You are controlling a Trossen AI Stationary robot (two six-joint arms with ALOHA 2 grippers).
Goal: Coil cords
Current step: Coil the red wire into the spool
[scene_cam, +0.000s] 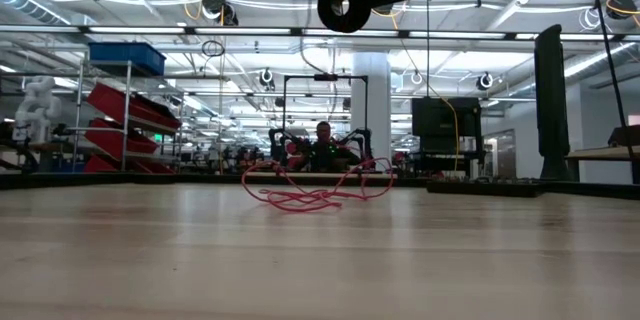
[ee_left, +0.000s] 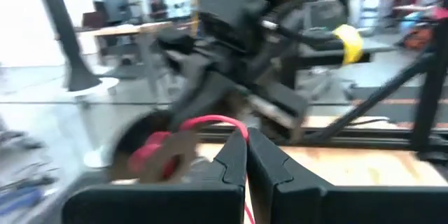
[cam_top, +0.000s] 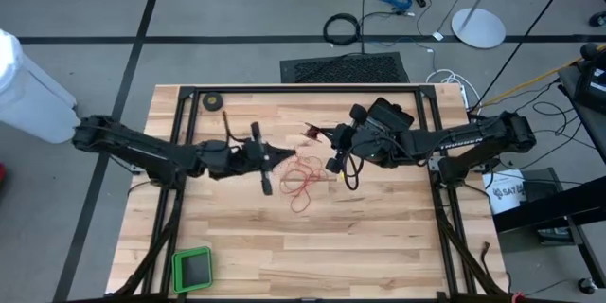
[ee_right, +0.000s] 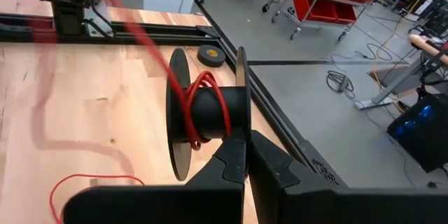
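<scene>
A thin red wire [cam_top: 303, 178] lies in loose loops on the middle of the wooden table and also shows in the low view [scene_cam: 315, 196]. A small black reel [ee_right: 206, 112] has a few turns of the wire on its core. My right gripper [cam_top: 333, 163] holds it above the table, high in the low view [scene_cam: 343, 5]. My left gripper [cam_top: 284, 158] is shut on the wire just left of the loops, facing the right gripper. My left gripper pinches a single strand of the red wire [ee_left: 238, 130] between its two fingertips, coming level from the table's left. The wire arcs away from the tips toward the other arm. My right gripper is shut on the edge of one reel flange [ee_right: 241, 127], pinched between its two fingers. The reel is lifted clear of the table with its axle about level. The wire leaves the core toward the table's left.
A black tape roll [cam_top: 214, 101] lies at the table's far left corner and also shows in the right wrist view [ee_right: 211, 54]. A green tray [cam_top: 192, 268] sits at the near left. A thick black cable loop [cam_top: 343, 28] lies on the floor beyond the table.
</scene>
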